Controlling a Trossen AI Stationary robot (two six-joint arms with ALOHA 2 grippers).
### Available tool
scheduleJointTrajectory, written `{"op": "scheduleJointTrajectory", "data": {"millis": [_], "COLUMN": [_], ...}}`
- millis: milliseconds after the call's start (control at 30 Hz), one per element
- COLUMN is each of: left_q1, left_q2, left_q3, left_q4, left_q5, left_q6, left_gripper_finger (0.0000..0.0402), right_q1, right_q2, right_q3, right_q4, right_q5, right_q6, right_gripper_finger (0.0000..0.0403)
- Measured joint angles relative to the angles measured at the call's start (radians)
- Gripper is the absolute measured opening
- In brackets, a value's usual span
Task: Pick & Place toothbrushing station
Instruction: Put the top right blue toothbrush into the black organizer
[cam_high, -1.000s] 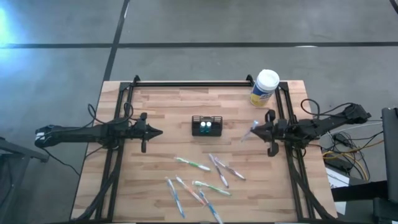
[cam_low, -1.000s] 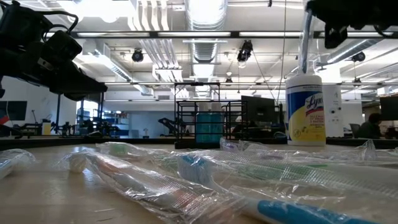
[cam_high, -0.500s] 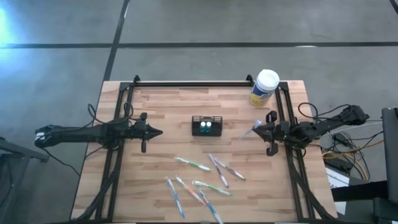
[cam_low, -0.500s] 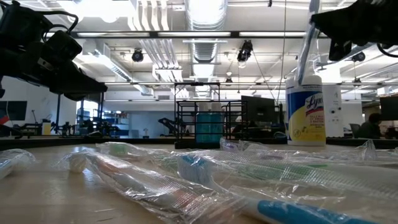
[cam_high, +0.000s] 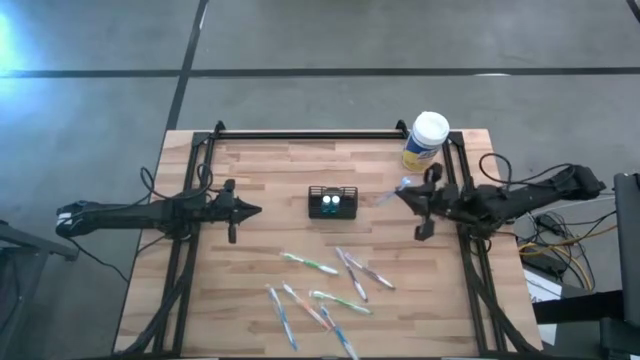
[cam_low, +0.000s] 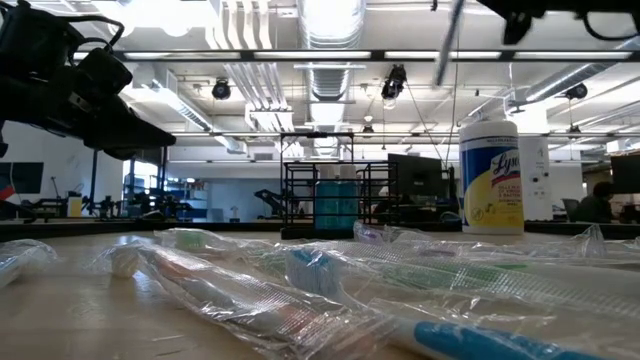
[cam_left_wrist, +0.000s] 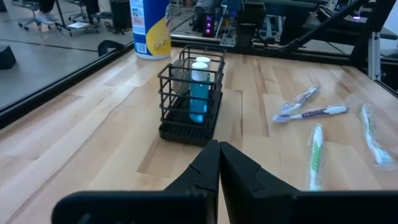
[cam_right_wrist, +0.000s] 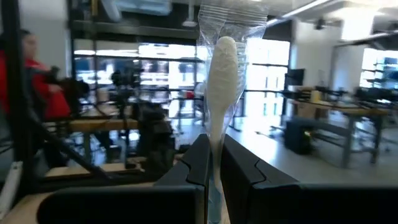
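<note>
The black wire-mesh holder (cam_high: 333, 202) stands on its base at the table's middle, with two blue tubes in it; it also shows in the left wrist view (cam_left_wrist: 189, 99) and the low view (cam_low: 325, 185). My right gripper (cam_high: 402, 196) hovers to the holder's right, shut on a toothbrush in a clear wrapper (cam_right_wrist: 221, 68). My left gripper (cam_high: 256, 211) is shut and empty to the holder's left, pointing at it (cam_left_wrist: 217, 152). My right gripper pinches the wrapped toothbrush by its handle (cam_right_wrist: 214, 167) between its two fingers (cam_right_wrist: 200, 163). The white brush head (cam_right_wrist: 221, 59) sticks out past the fingertips. The toothbrush is lifted clear of the table and slants in the low view (cam_low: 446, 45).
Several wrapped toothbrushes (cam_high: 322, 292) lie loose on the near half of the table. A white-lidded canister with a yellow label (cam_high: 425, 141) stands at the far right corner. Black frame rails (cam_high: 300, 134) run along the table's sides and far edge.
My right gripper has moved toward the table's left, toward the holder, and risen with the wrapped toothbrush. The toothbrush has tipped from nearly upright to slanted.
</note>
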Motion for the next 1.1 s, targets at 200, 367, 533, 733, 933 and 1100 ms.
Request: {"op": "scheduleJointTrajectory", "data": {"millis": [200, 367, 533, 733, 933, 1100], "left_q1": [0.0, 0.0, 0.0, 0.0, 0.0, 0.0], "left_q2": [0.0, 0.0, 0.0, 0.0, 0.0, 0.0], "left_q3": [0.0, 0.0, 0.0, 0.0, 0.0, 0.0], "left_q4": [-0.001, -0.003, -0.003, -0.004, -0.004, -0.004], "left_q5": [0.0, 0.0, 0.0, 0.002, 0.002, 0.002], "left_q6": [-0.001, -0.002, -0.002, -0.002, -0.002, -0.003], "left_gripper_finger": [0.0014, 0.0014, 0.0014, 0.0014, 0.0014, 0.0014], "right_q1": [-0.151, -0.271, -0.344, -0.365, -0.366, -0.365], "right_q2": [0.203, 0.341, 0.444, 0.517, 0.588, 0.665], "right_q3": [0.15, 0.193, 0.166, 0.115, 0.103, 0.103], "right_q4": [0.015, 0.028, 0.088, 0.185, 0.184, 0.223], "right_q5": [-0.211, -0.273, -0.293, -0.268, -0.212, -0.18], "right_q6": [0.035, 0.032, 0.072, 0.087, 0.102, 0.116], "right_gripper_finger": [0.0018, 0.0018, 0.0018, 0.0018, 0.0018, 0.0018]}}
